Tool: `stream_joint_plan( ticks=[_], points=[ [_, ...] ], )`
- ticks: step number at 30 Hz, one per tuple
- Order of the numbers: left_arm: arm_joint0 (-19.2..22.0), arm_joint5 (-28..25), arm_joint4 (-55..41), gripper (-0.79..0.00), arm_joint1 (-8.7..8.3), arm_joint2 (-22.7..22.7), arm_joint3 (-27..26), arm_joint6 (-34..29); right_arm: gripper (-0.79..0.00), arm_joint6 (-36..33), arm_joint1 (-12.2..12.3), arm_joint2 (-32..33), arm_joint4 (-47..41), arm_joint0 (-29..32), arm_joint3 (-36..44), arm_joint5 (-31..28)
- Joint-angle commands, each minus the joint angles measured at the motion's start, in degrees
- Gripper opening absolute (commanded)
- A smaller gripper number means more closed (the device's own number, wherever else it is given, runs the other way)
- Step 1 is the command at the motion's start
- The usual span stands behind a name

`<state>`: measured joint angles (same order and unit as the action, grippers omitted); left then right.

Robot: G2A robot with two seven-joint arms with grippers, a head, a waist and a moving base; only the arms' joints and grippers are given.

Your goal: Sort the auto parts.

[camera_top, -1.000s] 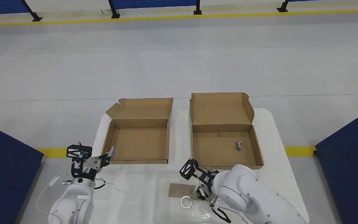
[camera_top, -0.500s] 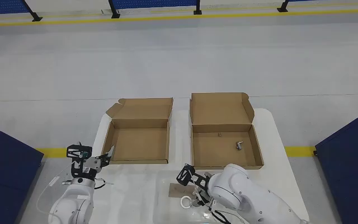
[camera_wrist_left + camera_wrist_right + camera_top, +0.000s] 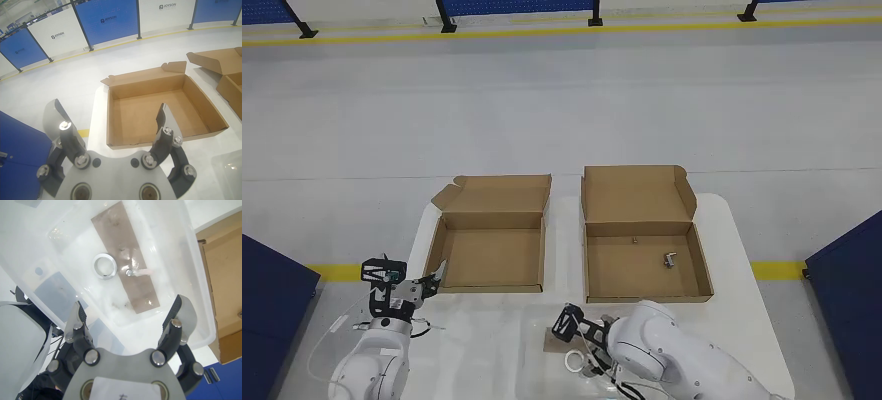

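Right gripper [image 3: 129, 303], fingers spread and released, hangs over a clear plastic bin [image 3: 189, 228]. In the bin a shiny metal ring [image 3: 113, 266] lies beside a flat brown strip [image 3: 124, 237], with a small bolt [image 3: 129, 272] on the strip. Left gripper [image 3: 109, 105], also released, faces the left cardboard box [image 3: 147, 87]. The right box [image 3: 642, 265] holds a small metal part [image 3: 670, 259].

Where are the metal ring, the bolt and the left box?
metal ring [image 3: 104, 277], right wrist view, its rim.
bolt [image 3: 129, 272], right wrist view, its head.
left box [image 3: 492, 256], top view, bare floor.

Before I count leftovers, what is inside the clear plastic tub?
A silver metal ring and a small bolt-like part lie in the clear plastic tub; the right gripper hides its near end.
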<state>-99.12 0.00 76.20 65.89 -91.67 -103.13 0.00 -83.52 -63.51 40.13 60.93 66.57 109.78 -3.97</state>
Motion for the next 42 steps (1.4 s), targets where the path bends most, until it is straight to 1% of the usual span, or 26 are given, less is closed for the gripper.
stream_joint_plan(
  ticks=[1,4,12,16,26,30,35,37,38,40,41,42],
  points=[
    [0.00,0.00,0.00,0.000,0.00,0.00,0.00,0.00,0.000,0.18,-0.41,-1.02,0.15,-0.72,-1.29,0.05],
    [0.00,0.00,0.00,0.000,0.00,0.00,0.00,0.00,0.000,-0.05,-1.08,-2.28,1.00,-2.02,-3.15,1.00],
    [0.00,0.00,0.00,0.000,0.00,0.00,0.00,0.00,0.000,-0.05,-1.08,-2.28,1.00,-2.02,-3.15,1.00],
    [0.00,0.00,0.00,0.000,0.00,0.00,0.00,0.00,0.000,2.47,-1.20,-2.88,2.24,-1.33,-4.63,0.35],
    [0.00,0.00,0.00,0.000,0.00,0.00,0.00,0.00,0.000,2.88,-1.53,-3.10,1.94,-1.90,-5.42,0.09],
    [0.00,0.00,0.00,0.000,0.00,0.00,0.00,0.00,0.000,5.16,-1.62,-3.15,2.44,-1.41,-6.89,-0.57],
    [0.00,0.00,0.00,0.000,0.00,0.00,0.00,0.00,-0.009,5.27,-1.97,-2.91,1.83,-2.08,-7.38,-0.88],
    [0.00,0.00,0.00,0.000,0.00,0.00,0.00,0.00,-0.240,5.33,-2.17,-3.01,1.77,-2.38,-7.61,-0.75],
    [0.00,0.00,0.00,0.000,0.00,0.00,0.00,0.00,-0.372,5.35,-2.28,-3.04,1.63,-2.50,-7.80,-0.62],
    [0.00,0.00,0.00,0.000,0.00,0.00,0.00,0.00,-0.449,5.40,-2.49,-3.12,1.35,-2.77,-8.03,-0.41],
    [0.00,0.00,0.00,0.000,0.00,0.00,0.00,0.00,-0.465,5.39,-2.60,-3.15,1.10,-2.87,-8.22,-0.32],
    [0.00,0.00,0.00,0.000,0.00,0.00,0.00,0.00,-0.456,5.35,-2.70,-3.18,0.84,-3.00,-8.45,-0.32]
  ],
)
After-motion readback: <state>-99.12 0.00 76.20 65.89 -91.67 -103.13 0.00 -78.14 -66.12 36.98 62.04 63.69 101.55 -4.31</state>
